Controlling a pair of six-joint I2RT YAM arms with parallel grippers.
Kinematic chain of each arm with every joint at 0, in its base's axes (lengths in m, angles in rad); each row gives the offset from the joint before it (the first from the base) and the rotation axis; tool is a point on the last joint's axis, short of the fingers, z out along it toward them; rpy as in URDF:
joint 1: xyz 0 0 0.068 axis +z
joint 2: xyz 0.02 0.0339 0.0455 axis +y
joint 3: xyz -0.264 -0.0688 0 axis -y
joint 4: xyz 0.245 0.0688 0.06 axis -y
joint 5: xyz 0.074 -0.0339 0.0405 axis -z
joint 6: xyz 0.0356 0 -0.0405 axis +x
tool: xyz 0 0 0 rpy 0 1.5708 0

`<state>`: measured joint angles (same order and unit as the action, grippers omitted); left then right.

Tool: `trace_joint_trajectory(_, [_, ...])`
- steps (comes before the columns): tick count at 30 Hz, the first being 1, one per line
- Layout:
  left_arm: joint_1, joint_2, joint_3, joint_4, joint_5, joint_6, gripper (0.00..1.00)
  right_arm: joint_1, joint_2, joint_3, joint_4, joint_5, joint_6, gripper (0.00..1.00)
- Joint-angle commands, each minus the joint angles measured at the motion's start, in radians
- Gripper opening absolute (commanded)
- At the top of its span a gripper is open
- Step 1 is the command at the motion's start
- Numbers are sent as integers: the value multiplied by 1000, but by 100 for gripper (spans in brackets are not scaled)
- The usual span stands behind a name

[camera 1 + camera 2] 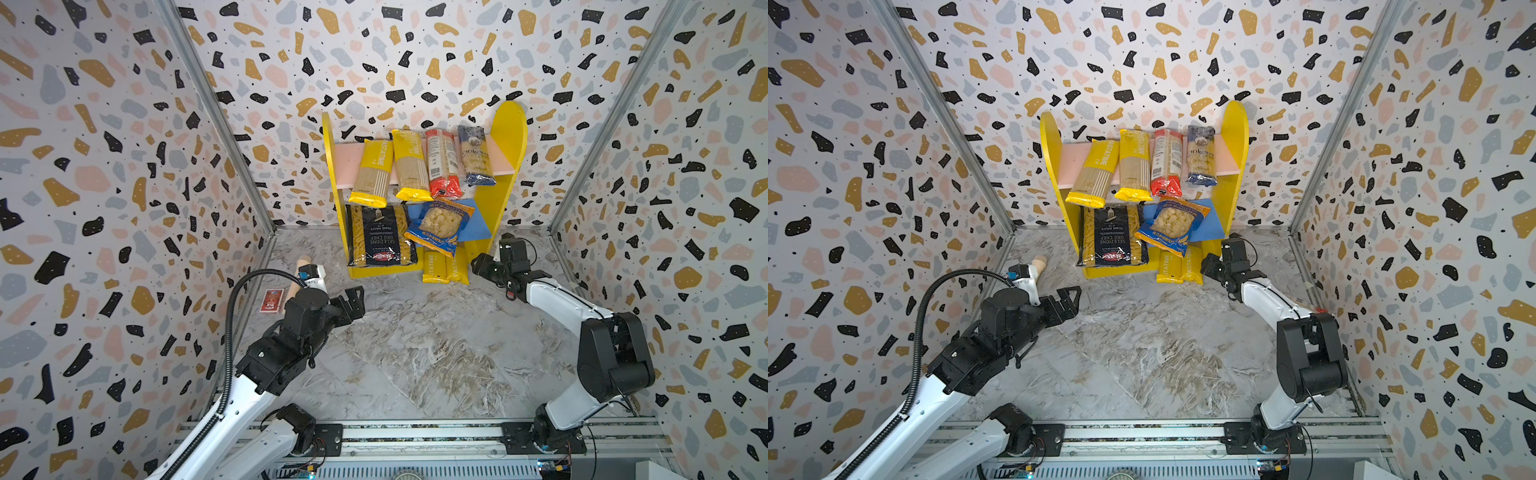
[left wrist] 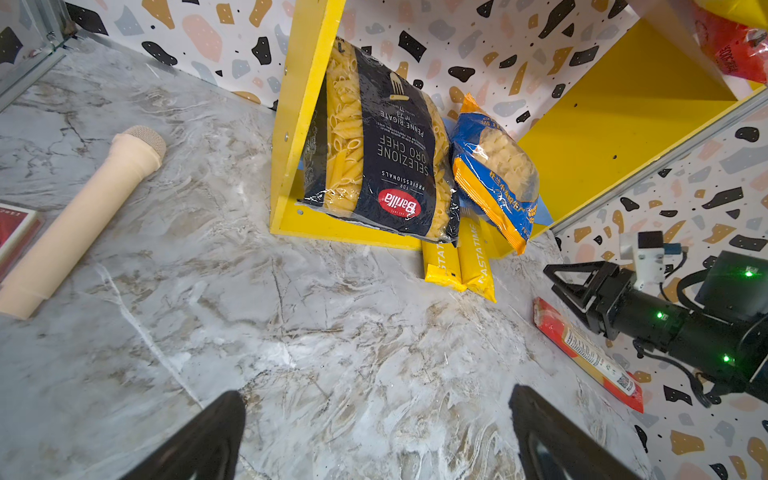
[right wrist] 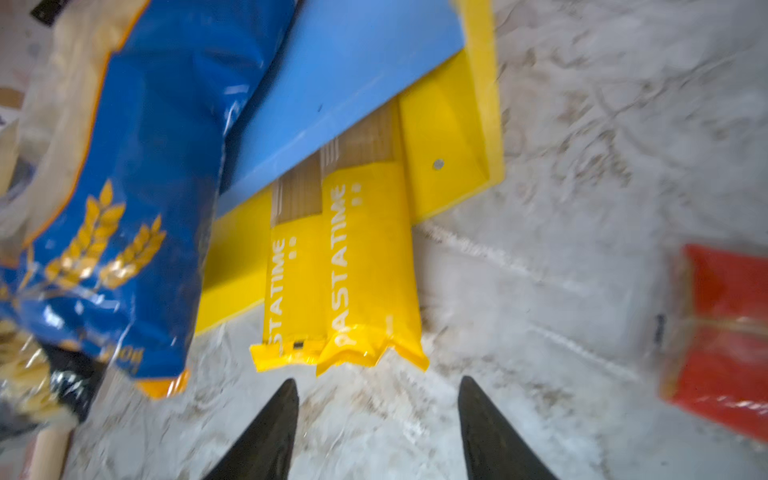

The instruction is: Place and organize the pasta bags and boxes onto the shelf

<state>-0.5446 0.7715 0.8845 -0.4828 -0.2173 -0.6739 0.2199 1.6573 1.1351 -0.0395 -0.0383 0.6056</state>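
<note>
The shelf [image 1: 505, 137] stands against the back wall. Leaning on its pink upper board are two yellow PASTATIME packs [image 1: 372, 172], a red-ended pack [image 1: 444, 164] and a dark-blue ankara pack [image 1: 476, 156]. On the blue lower board sit the black Barilla bag [image 1: 380, 237] and the blue-orange bag [image 1: 440, 226]. Two more yellow packs [image 3: 353, 266] poke out from under that board onto the floor. Just short of their ends my right gripper [image 3: 378, 379] [image 1: 482, 266] is open and empty. A red pack [image 2: 590, 353] lies by the right wall. My left gripper [image 2: 376, 392] [image 1: 355, 303] hangs wide open over bare floor.
A beige microphone and a small red card box [image 1: 272, 300] lie on the marble floor by the left wall. Patterned walls close the cell on three sides. The arms' base rail [image 1: 415, 432] runs along the front.
</note>
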Motion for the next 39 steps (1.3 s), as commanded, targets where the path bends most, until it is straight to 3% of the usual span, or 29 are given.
trace_joint_trajectory(1, [5,3,21,60,2,7,100,-21,80,76,-68,92,-26,62])
trace_joint_trajectory(11, [5,61,46,89,-7,36,100,-39,256,276,-33,143,-86,66])
trace_joint_trajectory(22, [5,100,53,116,-21,64,100,-53,359,360,-11,176,-137,66])
trace_joint_trajectory(39, [5,130,56,137,-32,65,100,-91,453,444,58,86,-183,62])
